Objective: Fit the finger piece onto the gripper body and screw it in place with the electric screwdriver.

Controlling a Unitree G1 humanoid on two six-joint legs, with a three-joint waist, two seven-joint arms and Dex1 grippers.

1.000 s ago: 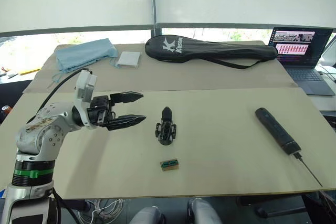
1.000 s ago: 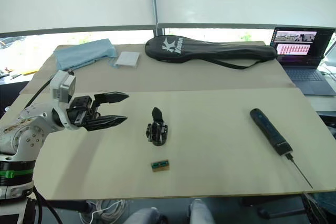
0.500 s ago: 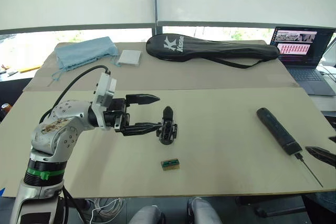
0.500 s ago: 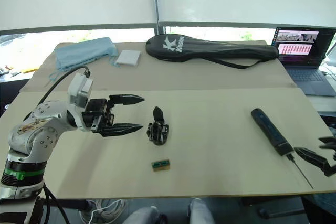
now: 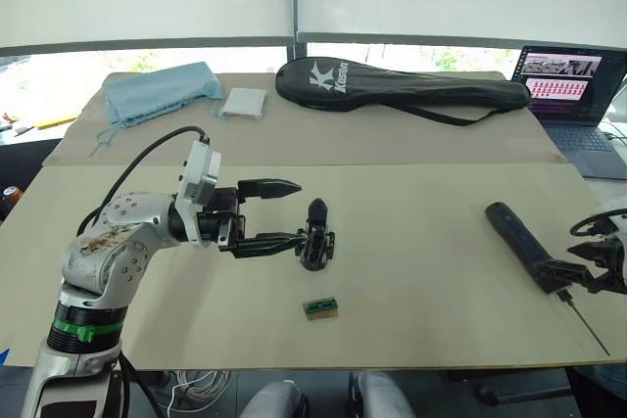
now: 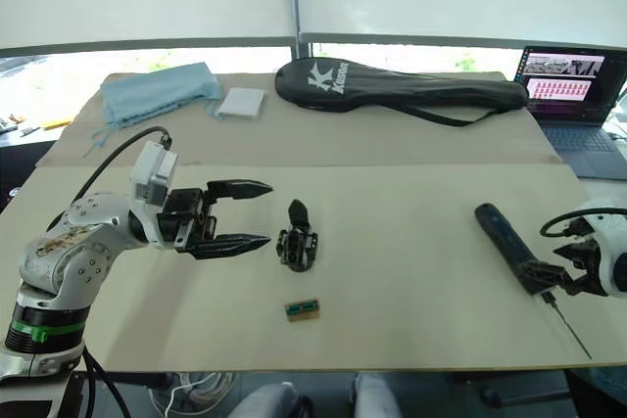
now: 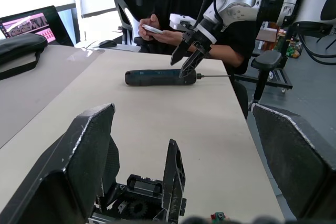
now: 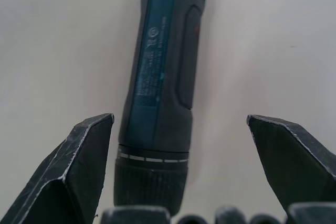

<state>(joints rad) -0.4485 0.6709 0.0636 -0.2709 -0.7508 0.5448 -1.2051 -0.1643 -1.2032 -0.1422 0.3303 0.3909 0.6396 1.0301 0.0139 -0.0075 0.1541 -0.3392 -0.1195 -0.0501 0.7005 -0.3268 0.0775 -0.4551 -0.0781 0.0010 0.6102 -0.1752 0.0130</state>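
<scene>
1. Head views. The left gripper (image 5: 286, 212) was spread wide beside the gripper body (image 5: 315, 236), which stood upright near the middle of the table (image 5: 421, 212). The near fingertip was well above the body's base, not touching it. A small green-and-brown block (image 5: 320, 308) lay nearer the table's front edge. The electric screwdriver (image 5: 524, 247) lay flat toward the right side of the table, well apart from the gripper body, bit end toward the front edge. The right gripper (image 6: 551, 274) was at that bit end, its fingers apart on either side of the tool's collar. A black racket bag (image 5: 402, 84), a blue cloth (image 5: 159, 93), a white pad (image 5: 243, 103) and an open laptop (image 5: 571, 83) lay at the far side.

2. Left wrist view. The gripper body's pointed finger rose between the two widely parted fingers (image 7: 86, 166), clear of both. Beyond it lay the screwdriver, with the right gripper open over its bit end. A seated person (image 7: 173, 9) held a phone behind the table.

3. Right wrist view. The screwdriver's collar sat between the wide-open fingers (image 8: 79, 166), neither touching it.
</scene>
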